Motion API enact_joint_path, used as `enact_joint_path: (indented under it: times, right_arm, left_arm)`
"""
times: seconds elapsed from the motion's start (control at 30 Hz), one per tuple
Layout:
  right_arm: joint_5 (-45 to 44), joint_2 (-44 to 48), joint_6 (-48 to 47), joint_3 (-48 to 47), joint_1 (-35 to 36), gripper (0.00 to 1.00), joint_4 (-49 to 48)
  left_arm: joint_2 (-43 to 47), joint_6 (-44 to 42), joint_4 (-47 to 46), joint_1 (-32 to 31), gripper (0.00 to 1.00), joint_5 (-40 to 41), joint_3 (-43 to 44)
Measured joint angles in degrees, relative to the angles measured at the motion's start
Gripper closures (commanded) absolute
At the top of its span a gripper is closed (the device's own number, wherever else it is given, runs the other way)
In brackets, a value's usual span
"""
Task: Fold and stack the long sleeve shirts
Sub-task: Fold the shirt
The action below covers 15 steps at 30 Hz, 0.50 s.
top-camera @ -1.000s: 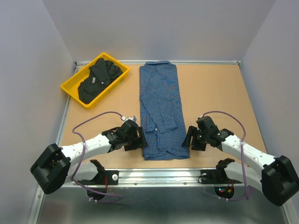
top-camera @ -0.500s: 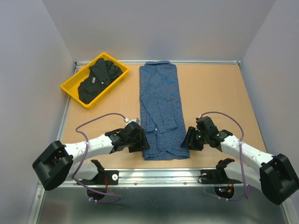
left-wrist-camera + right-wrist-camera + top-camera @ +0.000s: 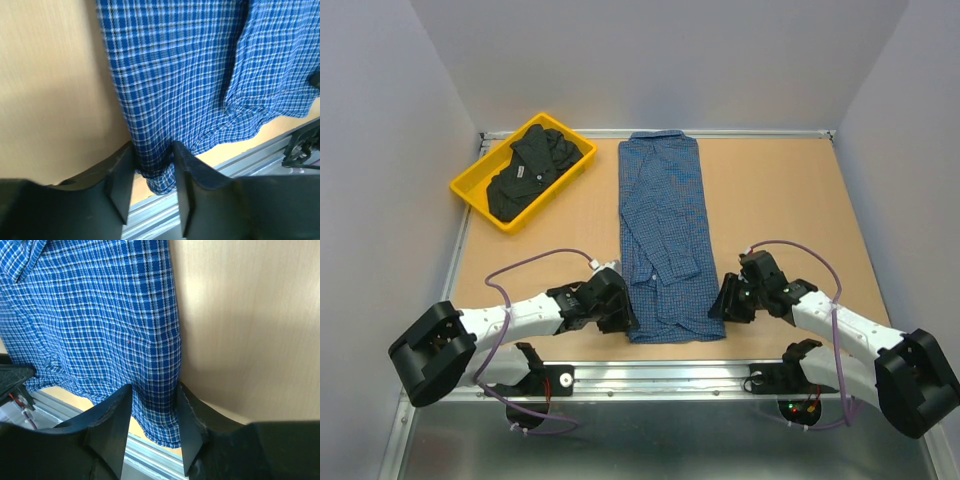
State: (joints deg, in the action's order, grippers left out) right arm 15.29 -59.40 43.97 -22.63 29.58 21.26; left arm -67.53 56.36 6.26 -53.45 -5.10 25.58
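The blue checked shirt (image 3: 663, 225) lies folded into a long strip down the middle of the table, collar at the far end. My left gripper (image 3: 626, 317) is at its near left hem corner. In the left wrist view the jaws (image 3: 152, 167) stand open with the shirt's edge (image 3: 165, 90) between them. My right gripper (image 3: 719, 302) is at the near right hem corner. It is also open (image 3: 154, 407), astride the cloth edge (image 3: 125, 325). The black shirt (image 3: 528, 172) lies crumpled in a yellow tray (image 3: 470, 192) at the far left.
A metal rail (image 3: 660, 372) runs along the table's near edge just in front of the hem. Grey walls enclose the table on the left, far and right sides. Bare tabletop (image 3: 780, 190) lies right of the shirt.
Both grippers have moved inward onto the hem corners of the blue shirt, the left one more so. The shirt has not moved.
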Motion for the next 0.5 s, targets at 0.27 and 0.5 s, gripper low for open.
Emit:
enact_joint_path:
  times: [0.27, 0.5]
  right_arm:
    - [0.3, 0.2, -0.2, 1.1, -0.3, 0.96, 0.0]
    - [2.6, 3.1, -0.1, 1.1, -0.3, 0.99, 1.4]
  left_arm:
    - [0.0, 0.1, 1.6, -0.4, 1.00, -0.5, -0.6]
    - [3.1, 0.1, 5.9, -0.7, 1.00, -1.1, -0.6]
